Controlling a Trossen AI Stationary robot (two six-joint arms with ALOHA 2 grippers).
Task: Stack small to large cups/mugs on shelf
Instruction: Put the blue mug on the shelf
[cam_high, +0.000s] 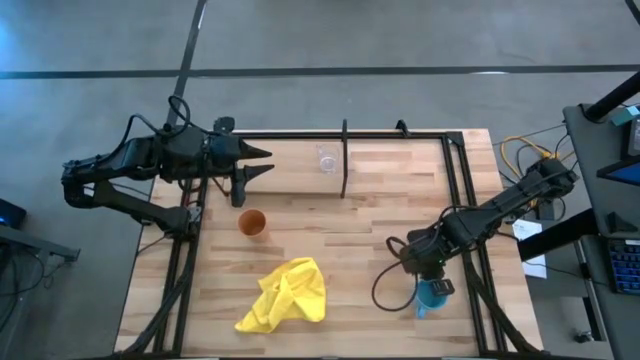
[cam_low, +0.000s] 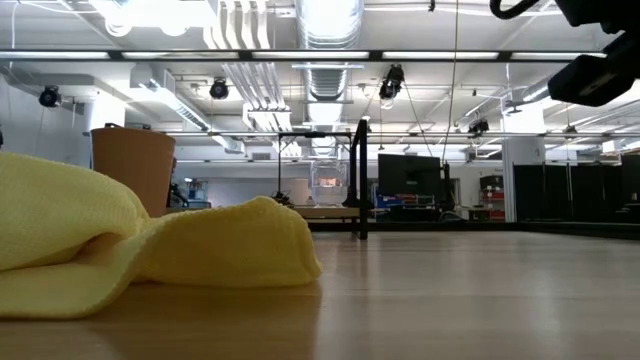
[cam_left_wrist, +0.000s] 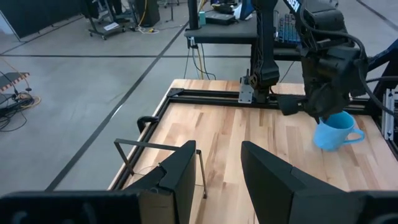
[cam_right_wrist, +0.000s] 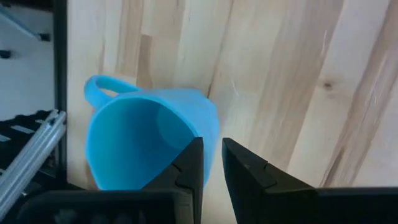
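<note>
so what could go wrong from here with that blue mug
The right tool straddles only the thin rim of the blue mug, which stands on the table in the left wrist view, so it could slip or swing loose in transit. The clear glass cup already stands on the shelf beside the black divider; a careless placement might knock it.

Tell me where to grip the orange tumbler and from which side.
Grip the orange tumbler across its outer wall, coming from above: it stands upright, mouth up, with no handle, apart from the yellow cloth. The open left gripper is likely nearest.
</note>
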